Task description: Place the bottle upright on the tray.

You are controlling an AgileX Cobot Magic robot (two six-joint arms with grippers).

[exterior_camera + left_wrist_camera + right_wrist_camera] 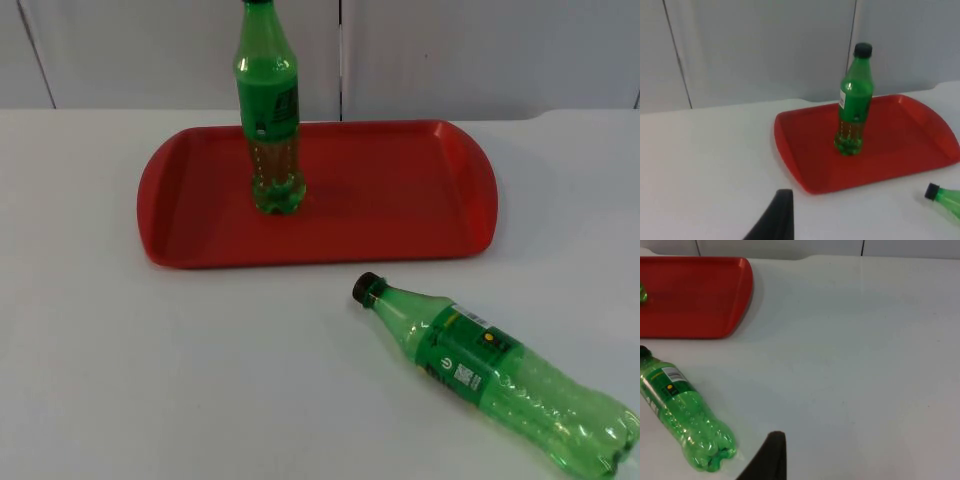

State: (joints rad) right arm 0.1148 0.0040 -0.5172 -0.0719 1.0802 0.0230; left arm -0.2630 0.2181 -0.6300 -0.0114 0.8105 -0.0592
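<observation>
Two green bottles on white table [120, 380] — standing bottle [270, 120] upright on red tray [400, 190], left of middle; lying bottle [500, 375] on its side just right-front of tray, cap toward tray; claw opening on either arm — cannot tell

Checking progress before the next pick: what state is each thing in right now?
Standing bottle: upright on the tray, capped.
Lying bottle: on its side on the table, off the tray, capped.
Red tray: flat on the table, holding one bottle.
</observation>
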